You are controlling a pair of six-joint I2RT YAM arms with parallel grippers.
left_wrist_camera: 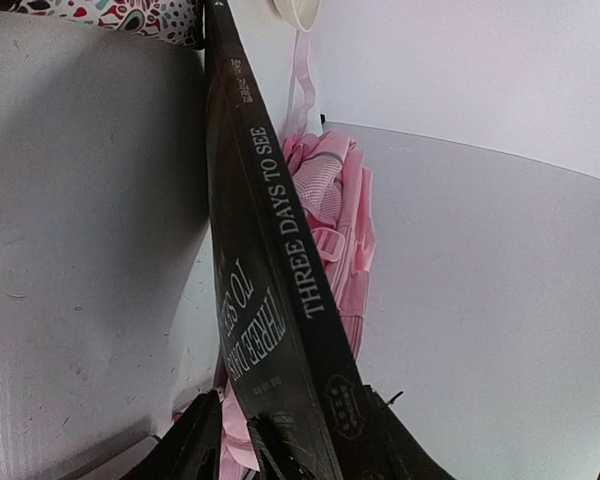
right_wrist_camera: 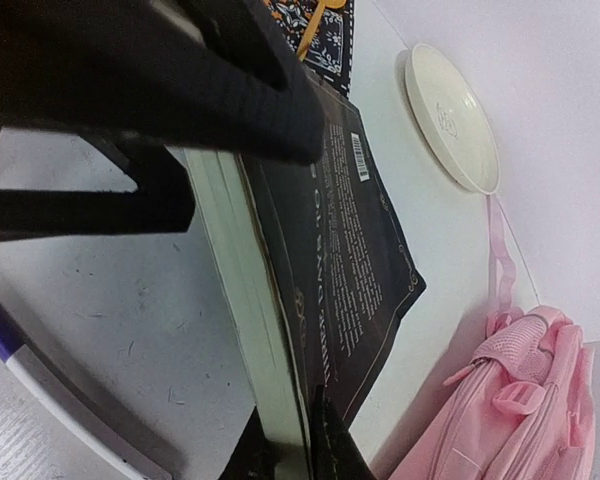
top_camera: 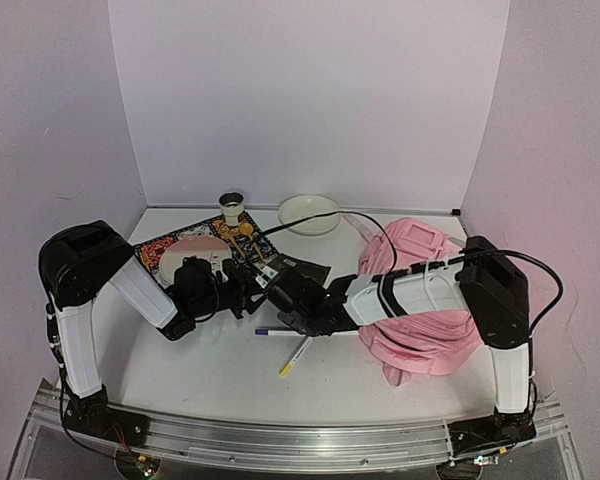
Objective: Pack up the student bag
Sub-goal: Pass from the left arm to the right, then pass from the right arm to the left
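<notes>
The student bag (top_camera: 412, 248) slumps on the right side of the table (top_camera: 230, 370), ready for packing. The black book (left_wrist_camera: 270, 260) is held on edge mid-table, apparently for a handover toward the bag. The right gripper (right_wrist_camera: 242, 180), stretched far leftward, clamps it. The left gripper (left_wrist_camera: 280, 445), elbow folded, straddles its spine; whether it pinches is unclear.
</notes>
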